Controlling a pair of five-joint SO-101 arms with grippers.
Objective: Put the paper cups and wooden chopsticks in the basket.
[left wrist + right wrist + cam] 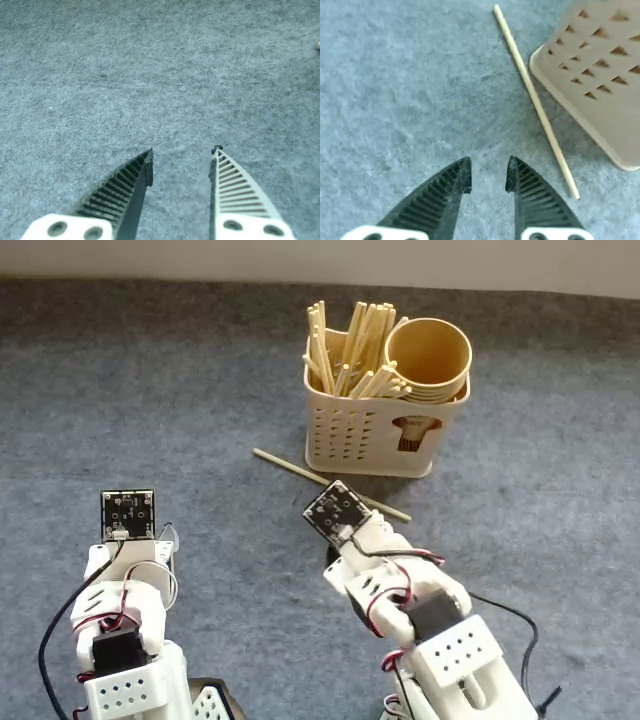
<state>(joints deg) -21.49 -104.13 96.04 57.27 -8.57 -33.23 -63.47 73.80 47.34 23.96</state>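
Paper cups [430, 355] and bundled chopsticks [345, 350] are stowed in the basket [350, 435]; one stray chopstick [535, 100] is left outside, while the left gripper [181, 157] and right gripper [488, 172] are held parted and empty.

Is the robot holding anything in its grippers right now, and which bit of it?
Nothing is held. The left gripper is open and empty. The right gripper is open too, and one chopstick lies loose just beyond it, untouched.

No legible text or numbers
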